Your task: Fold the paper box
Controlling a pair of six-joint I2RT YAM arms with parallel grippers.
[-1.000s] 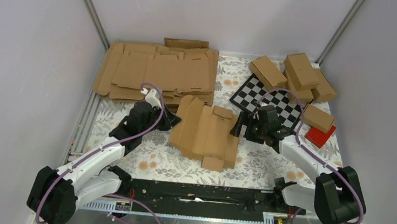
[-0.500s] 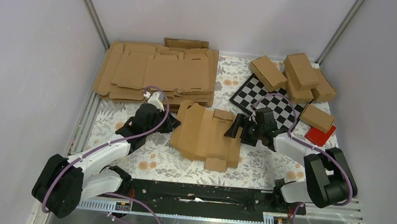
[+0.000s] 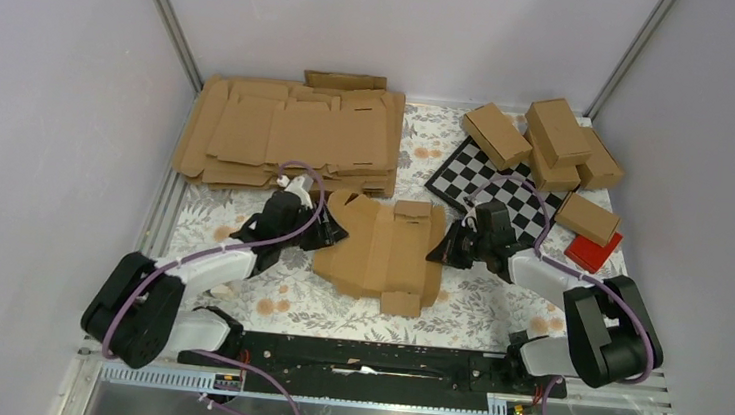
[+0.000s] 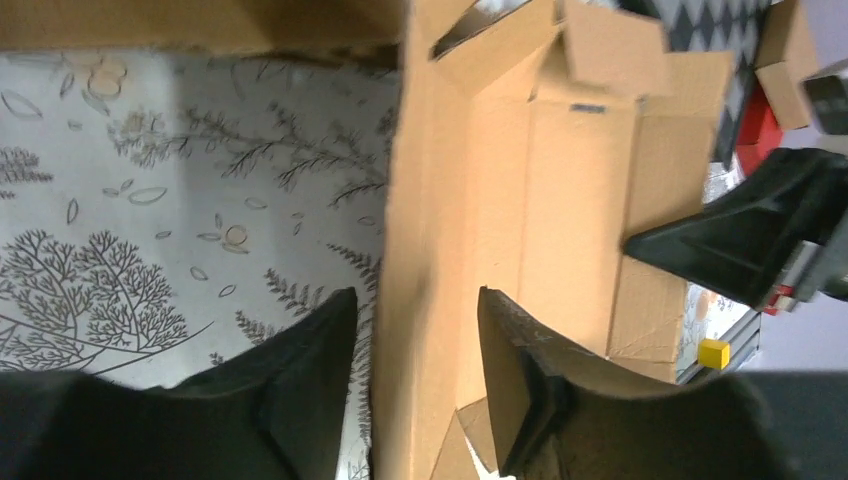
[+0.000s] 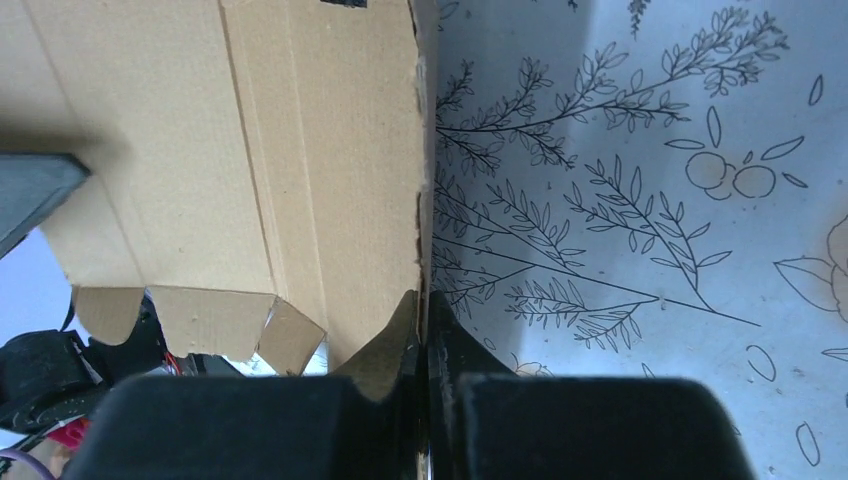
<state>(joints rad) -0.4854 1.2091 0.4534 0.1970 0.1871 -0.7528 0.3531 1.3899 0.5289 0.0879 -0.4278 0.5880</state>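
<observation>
The paper box (image 3: 379,254) is a brown die-cut cardboard sheet lying nearly flat in the middle of the floral mat. My left gripper (image 3: 333,233) is at its left edge. In the left wrist view the gripper (image 4: 415,310) stands open, with the sheet's edge (image 4: 430,250) passing between the fingers without being pinched. My right gripper (image 3: 438,254) is at the sheet's right edge. The right wrist view shows that gripper (image 5: 425,310) shut on the thin edge of the paper box (image 5: 300,150).
A stack of flat cardboard sheets (image 3: 289,135) lies at the back left. A checkerboard (image 3: 501,184), several folded brown boxes (image 3: 550,138) and a small red box (image 3: 592,252) sit at the back right. A black rail (image 3: 370,358) runs along the near edge.
The sheet, tented up a second ago, has dropped nearly flat. My left gripper has opened and let go of its edge. My right gripper has closed on the right edge.
</observation>
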